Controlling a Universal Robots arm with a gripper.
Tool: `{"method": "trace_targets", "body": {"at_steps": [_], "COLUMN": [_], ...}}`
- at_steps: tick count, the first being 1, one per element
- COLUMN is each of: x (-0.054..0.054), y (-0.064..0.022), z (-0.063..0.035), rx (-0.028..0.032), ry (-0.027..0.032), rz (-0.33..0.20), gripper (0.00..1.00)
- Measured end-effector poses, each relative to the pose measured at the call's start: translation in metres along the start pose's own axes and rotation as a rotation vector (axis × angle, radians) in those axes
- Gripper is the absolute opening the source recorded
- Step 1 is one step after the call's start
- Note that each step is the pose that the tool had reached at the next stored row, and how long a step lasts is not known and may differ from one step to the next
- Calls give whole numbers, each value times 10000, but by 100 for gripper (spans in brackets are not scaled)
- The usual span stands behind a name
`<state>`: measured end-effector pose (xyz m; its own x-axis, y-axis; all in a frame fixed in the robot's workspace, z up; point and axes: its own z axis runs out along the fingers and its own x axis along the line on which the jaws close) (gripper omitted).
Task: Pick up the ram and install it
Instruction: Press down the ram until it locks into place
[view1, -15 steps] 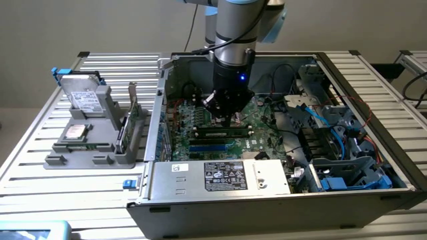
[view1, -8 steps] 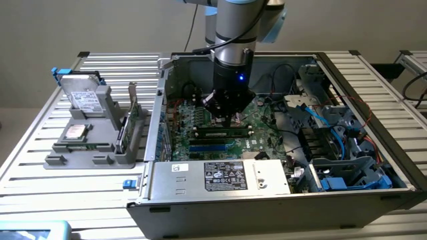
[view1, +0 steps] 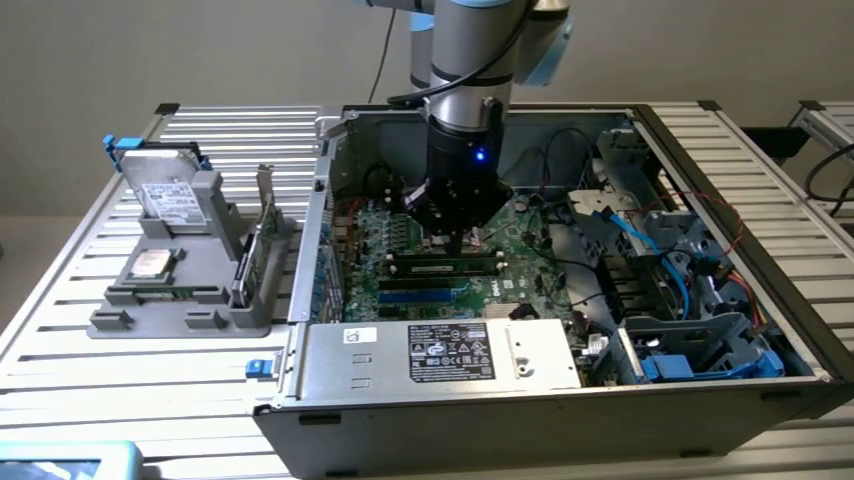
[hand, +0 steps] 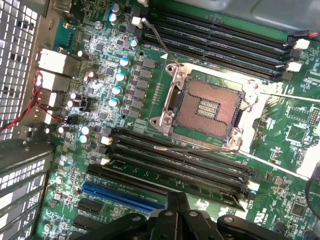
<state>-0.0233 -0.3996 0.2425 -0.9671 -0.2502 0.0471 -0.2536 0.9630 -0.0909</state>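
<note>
The ram (view1: 447, 267), a long thin green stick, lies along a memory slot on the motherboard (view1: 400, 235) inside the open computer case (view1: 441, 410). My gripper (view1: 451, 240) hangs straight above the ram's middle, fingertips close over its top edge; I cannot tell whether they touch it. In the wrist view the gripper (hand: 177, 202) is shut, its dark fingers pressed together with nothing showing between them. They sit just past the nearer bank of black memory slots (hand: 175, 160) beside the CPU socket (hand: 207, 107).
The power supply (view1: 441, 350) fills the case's front. Drive cages and blue and red cables (view1: 667, 300) crowd the exterior view's right. A grey fixture (view1: 187, 290) at the exterior view's left holds a hard drive (view1: 167, 195), a chip and a green expansion card (view1: 267, 225).
</note>
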Motion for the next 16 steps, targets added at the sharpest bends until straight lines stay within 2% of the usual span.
{"method": "trace_targets", "body": {"at_steps": [12,16], "x": [0,0], "y": [0,0], "z": [0,0], "rx": [-19,-20], "ry": [-5,-12], "rz": [1088,1201], "gripper": [11,11]}}
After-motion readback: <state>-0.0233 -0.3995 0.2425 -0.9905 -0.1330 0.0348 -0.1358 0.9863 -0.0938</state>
